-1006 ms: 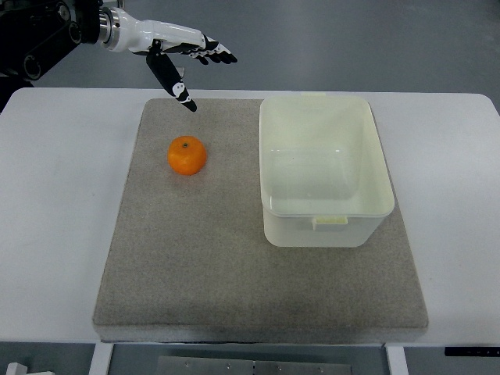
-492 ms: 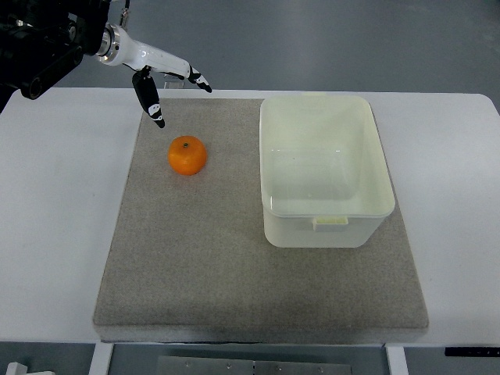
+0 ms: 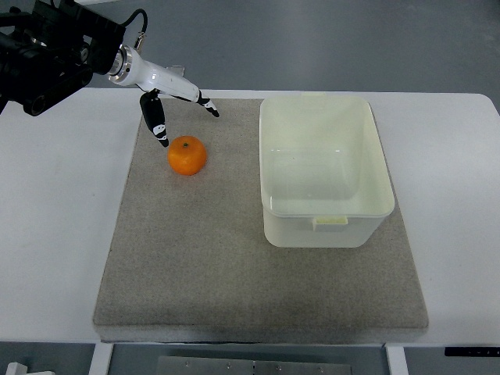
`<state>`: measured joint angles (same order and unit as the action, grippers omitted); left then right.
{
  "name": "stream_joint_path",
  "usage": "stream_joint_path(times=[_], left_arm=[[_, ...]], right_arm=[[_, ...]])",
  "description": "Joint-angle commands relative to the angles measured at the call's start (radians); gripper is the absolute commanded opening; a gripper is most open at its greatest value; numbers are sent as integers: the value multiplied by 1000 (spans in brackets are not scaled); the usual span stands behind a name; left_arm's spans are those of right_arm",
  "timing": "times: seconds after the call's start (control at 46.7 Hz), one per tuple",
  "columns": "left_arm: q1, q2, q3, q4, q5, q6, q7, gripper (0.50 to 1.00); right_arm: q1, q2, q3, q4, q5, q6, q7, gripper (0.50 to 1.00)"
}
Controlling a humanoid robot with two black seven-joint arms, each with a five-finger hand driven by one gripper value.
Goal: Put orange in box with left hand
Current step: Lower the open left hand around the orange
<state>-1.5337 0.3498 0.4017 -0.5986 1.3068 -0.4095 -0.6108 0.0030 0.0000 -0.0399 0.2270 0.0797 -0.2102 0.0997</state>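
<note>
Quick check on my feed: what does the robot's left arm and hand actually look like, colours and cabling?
The left arm is bulky black machinery with a black cable looping near the silver wrist ring. The left hand has a glossy white shell, slim fingers with black segments and black tips, and a mostly black thumb with small white marks. No right arm shows.
</note>
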Motion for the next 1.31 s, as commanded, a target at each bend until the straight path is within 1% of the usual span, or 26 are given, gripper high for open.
stream_joint_path(times=[0.0, 0.107, 0.193, 0.407, 0.813, 1.049, 1.284], left_arm=[[6, 18, 2, -32, 2, 0, 0, 984], [7, 31, 2, -67, 3, 0, 0, 984], [9, 31, 2, -67, 3, 11, 0, 984], [59, 29, 3, -67, 26, 78, 0, 984], [92, 23, 3, -69, 60, 84, 0, 981], [92, 20, 3, -58, 86, 124, 0, 981], [93, 15, 3, -58, 89, 126, 0, 984]], right_arm=[[0, 0, 0, 0, 0, 0, 0, 944], [0, 0, 0, 0, 0, 0, 2, 944], [0, 0, 0, 0, 0, 0, 2, 944], [0, 0, 0, 0, 0, 0, 0, 944], [0, 0, 0, 0, 0, 0, 0, 944], [0, 0, 0, 0, 0, 0, 2, 944], [0, 0, 0, 0, 0, 0, 0, 944]])
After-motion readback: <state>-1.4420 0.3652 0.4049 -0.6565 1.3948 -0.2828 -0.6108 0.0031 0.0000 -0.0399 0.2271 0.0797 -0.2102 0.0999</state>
